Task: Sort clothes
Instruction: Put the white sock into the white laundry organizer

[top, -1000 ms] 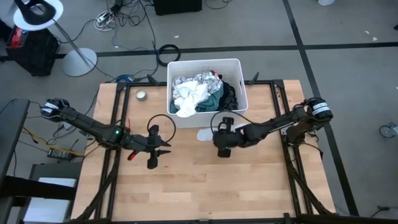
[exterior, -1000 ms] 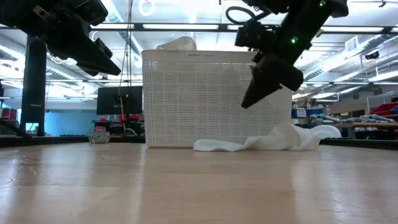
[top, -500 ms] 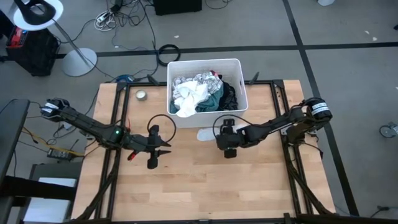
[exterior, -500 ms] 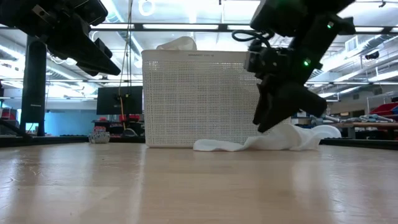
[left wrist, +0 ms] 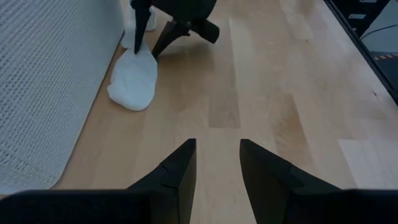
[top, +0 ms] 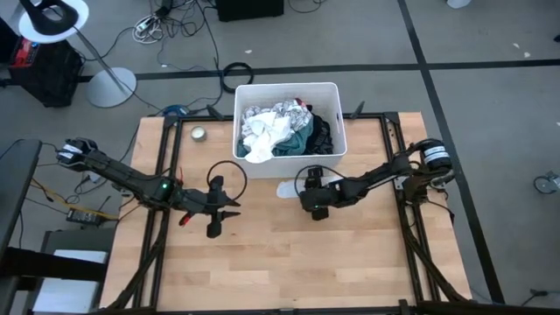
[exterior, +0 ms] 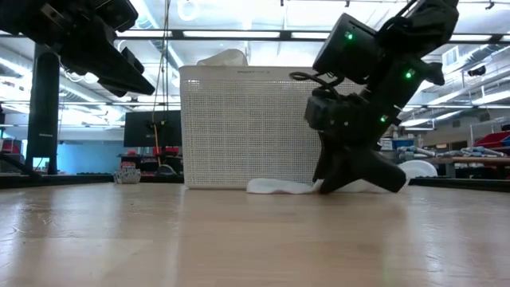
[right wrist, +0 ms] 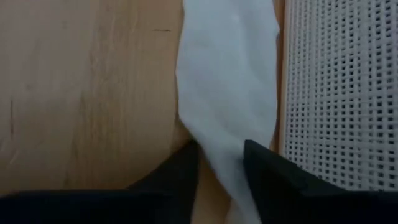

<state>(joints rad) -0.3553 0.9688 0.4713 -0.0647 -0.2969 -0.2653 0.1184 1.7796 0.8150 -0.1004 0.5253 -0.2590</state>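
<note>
A white sock [top: 287, 187] lies flat on the table, just in front of the near wall of the white bin [top: 289, 87]. The bin holds a heap of clothes [top: 280, 131]: white, teal, black, leaf print, a bit of red. My right gripper [top: 304, 194] is open and down at the table. Its fingers stand on either side of the sock's middle; the left wrist view shows them there too [left wrist: 152, 34]. My left gripper [top: 215, 220] is open and empty, above the table left of centre, and the sock shows ahead of it [left wrist: 135, 87]. My right gripper comes from above, slanting, with one finger [right wrist: 186, 171] on each side of the sock's middle. The sock lies flat on the table between them. I cannot tell whether the fingers touch the cloth.
A small round tin [top: 199, 133] stands at the table's far left. The bin's near wall [exterior: 255, 127] stands right behind the sock and my right gripper [exterior: 355, 179]. Bare wood lies in front of both grippers toward the near edge.
My right gripper has come down from in front of the bin to the table and moved a little toward the table's left, until its fingers stand at the sock's middle. The sock lies where it was.
</note>
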